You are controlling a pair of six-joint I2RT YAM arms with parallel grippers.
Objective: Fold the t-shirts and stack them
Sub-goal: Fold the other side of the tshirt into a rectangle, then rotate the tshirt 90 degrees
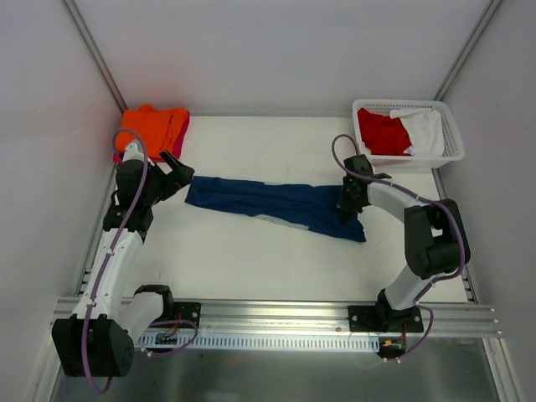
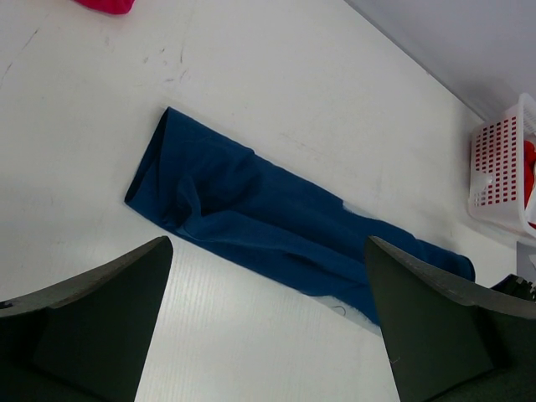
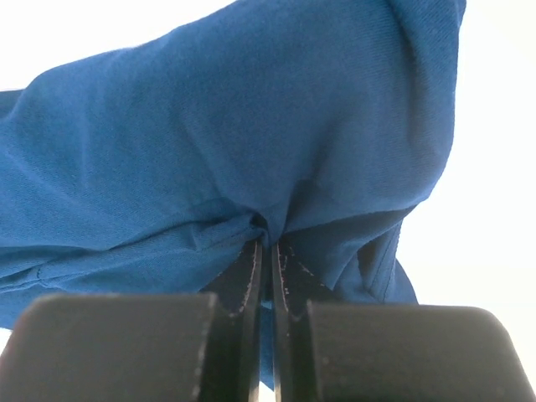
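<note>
Navy t-shirt (image 1: 268,203) stretches left to right, right claw (image 1: 347,201) clamped on one end, left claw (image 1: 179,170) apart beside the other.

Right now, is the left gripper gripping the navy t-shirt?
No: in the left wrist view the left gripper has its fingers wide apart, and the navy t-shirt lies on the table beyond them, unpinched.

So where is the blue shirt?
From above, the blue shirt lies stretched across the middle of the table, its right end pinched in the right claw, the open left claw near its left end.
</note>
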